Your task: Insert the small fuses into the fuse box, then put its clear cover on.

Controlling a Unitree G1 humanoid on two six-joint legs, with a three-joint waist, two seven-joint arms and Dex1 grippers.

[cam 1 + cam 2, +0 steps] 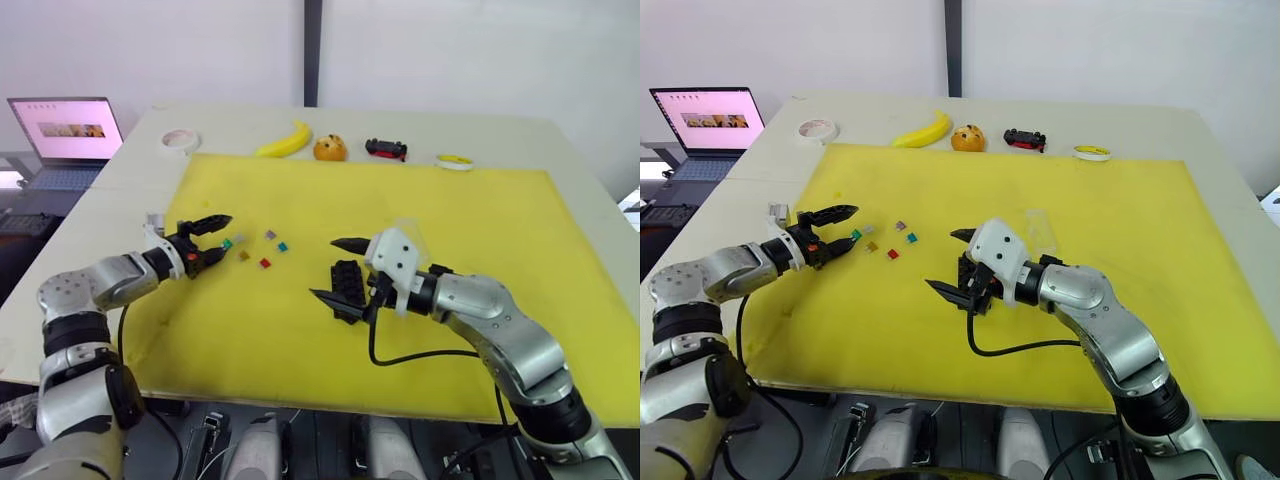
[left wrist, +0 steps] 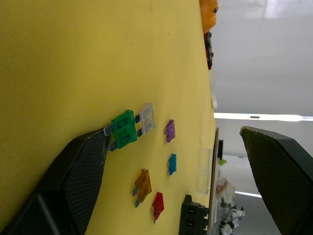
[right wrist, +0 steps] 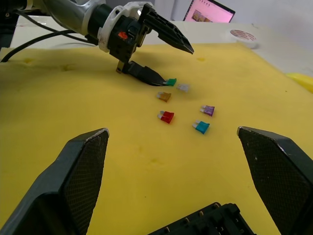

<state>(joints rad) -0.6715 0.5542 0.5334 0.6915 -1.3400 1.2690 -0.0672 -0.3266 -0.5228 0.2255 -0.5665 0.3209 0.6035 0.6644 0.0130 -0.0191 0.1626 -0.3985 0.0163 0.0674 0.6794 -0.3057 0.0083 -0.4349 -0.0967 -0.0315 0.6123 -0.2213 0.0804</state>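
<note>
Several small fuses lie loose on the yellow mat [image 1: 480,260]: green [image 1: 227,243], grey [image 1: 240,238], orange-brown [image 1: 243,256], purple [image 1: 270,235], teal [image 1: 283,246] and red [image 1: 265,263]. My left gripper [image 1: 222,238] is open at the cluster's left side, its lower finger [image 2: 83,171] tip against the green fuse [image 2: 124,129]. The black fuse box [image 1: 347,280] rests on the mat to the right of the fuses. My right gripper [image 1: 327,268] is open, with one finger on each side of the box. The clear cover [image 1: 1040,228] lies flat just behind my right wrist.
Along the far edge of the table stand a white tape roll [image 1: 180,140], a banana [image 1: 285,142], an orange [image 1: 330,149], a black-and-red toy car [image 1: 386,149] and a yellow tape roll [image 1: 455,161]. An open laptop [image 1: 65,130] sits far left.
</note>
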